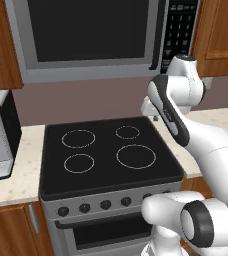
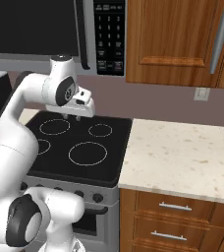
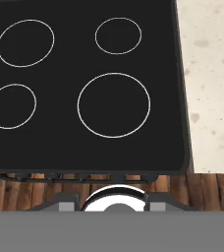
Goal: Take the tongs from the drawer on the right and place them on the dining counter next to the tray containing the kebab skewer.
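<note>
Black stove [image 1: 106, 150] with white ring burners, beige speckled counter [image 2: 182, 157], brown wooden drawers [image 2: 175, 209]

Even, soft light falls across a rendered kitchen, with no visible lamp and no single clear direction. The black stove top [image 1: 111, 150] is matte and flat, free of glare, its white burner rings crisp. To the right of the stove, the beige counter [image 2: 182, 157] is the brightest surface, evenly lit. The robot arm [image 2: 15, 128] shows gentle shading on its underside and throws only a faint shadow. The microwave [image 1: 91, 35] above the stove is dull grey with a dark door. Edges look slightly soft and blocky, without bending at the borders.
</note>
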Available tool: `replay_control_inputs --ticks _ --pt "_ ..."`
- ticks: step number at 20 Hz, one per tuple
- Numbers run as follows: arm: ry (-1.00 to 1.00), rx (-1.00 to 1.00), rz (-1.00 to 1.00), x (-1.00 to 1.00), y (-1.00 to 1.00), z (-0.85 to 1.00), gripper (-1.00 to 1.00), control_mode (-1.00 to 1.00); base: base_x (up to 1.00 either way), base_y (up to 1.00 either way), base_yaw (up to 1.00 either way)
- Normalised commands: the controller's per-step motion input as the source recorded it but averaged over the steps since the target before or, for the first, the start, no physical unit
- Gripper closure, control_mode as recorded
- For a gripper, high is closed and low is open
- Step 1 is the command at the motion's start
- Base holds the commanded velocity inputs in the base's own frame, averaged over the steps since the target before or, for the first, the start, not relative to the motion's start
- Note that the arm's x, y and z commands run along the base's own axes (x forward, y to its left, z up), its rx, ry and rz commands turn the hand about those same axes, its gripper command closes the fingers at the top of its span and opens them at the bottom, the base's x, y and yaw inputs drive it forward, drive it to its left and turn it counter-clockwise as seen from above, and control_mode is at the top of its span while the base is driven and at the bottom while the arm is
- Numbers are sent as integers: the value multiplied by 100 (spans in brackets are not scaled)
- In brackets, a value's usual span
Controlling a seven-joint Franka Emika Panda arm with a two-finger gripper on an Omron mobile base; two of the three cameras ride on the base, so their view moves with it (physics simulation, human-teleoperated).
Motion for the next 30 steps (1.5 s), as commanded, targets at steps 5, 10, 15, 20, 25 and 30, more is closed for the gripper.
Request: replay_control_inputs --ticks 5,10,15,20,25,30 --pt "0 1 -3 -5 -29 -8 -100 -100 0 0 0" --pt "3 2 -13 -10 -56 -23 -100 -100 0 0 0" --pt "0 12 -27 -23 -87 -40 -100 -100 0 0 0" --pt "-1 20 -38 -17 -86 -55 -100 -100 0 0 0" --pt "-4 24 -45 -23 -82 -66 -100 -100 0 0 0" --pt "-12 23 -45 -46 -97 -82 -100 -100 0 0 0"
